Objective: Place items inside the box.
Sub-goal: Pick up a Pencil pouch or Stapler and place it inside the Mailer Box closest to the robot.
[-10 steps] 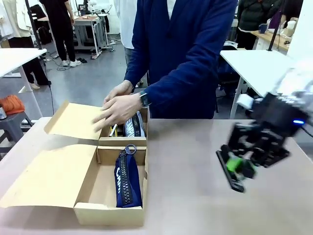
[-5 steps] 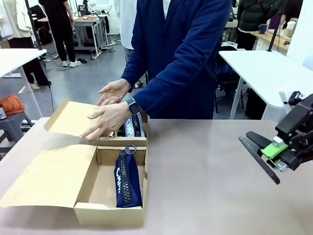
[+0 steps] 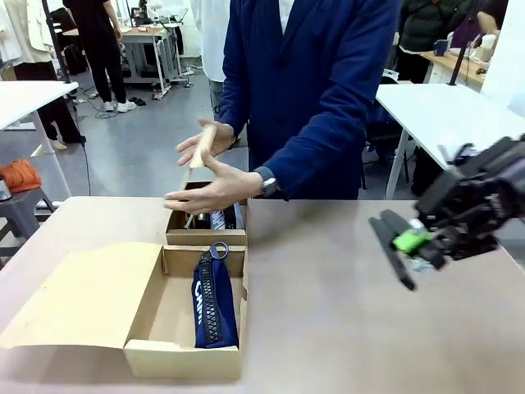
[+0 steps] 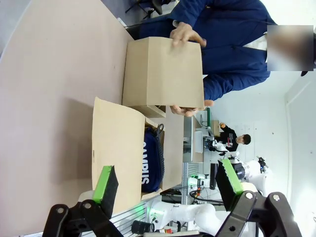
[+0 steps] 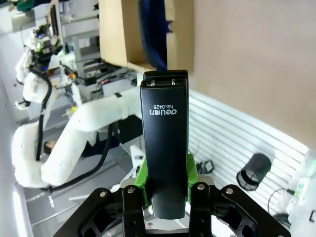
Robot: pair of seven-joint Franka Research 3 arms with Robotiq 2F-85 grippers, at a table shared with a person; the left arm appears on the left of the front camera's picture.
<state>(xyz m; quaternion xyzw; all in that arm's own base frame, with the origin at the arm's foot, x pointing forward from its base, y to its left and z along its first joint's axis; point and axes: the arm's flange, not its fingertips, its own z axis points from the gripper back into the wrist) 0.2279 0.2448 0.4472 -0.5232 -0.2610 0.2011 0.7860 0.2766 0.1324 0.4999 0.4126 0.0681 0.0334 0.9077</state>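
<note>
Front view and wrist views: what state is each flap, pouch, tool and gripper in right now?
Smaller compartment's flap: raised upright, held by the person's hands.
Larger compartment's flap: open, folded out flat.
Navy pouch: zipped, lying in the larger compartment.
Black stapler: held off the table.
Right gripper: jaws shut on the black stapler.
Left gripper: jaws open, empty.

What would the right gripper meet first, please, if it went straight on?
Its stapler leads, toward the near end of the box by the navy pouch; depth is unclear, so the table could come first.
</note>
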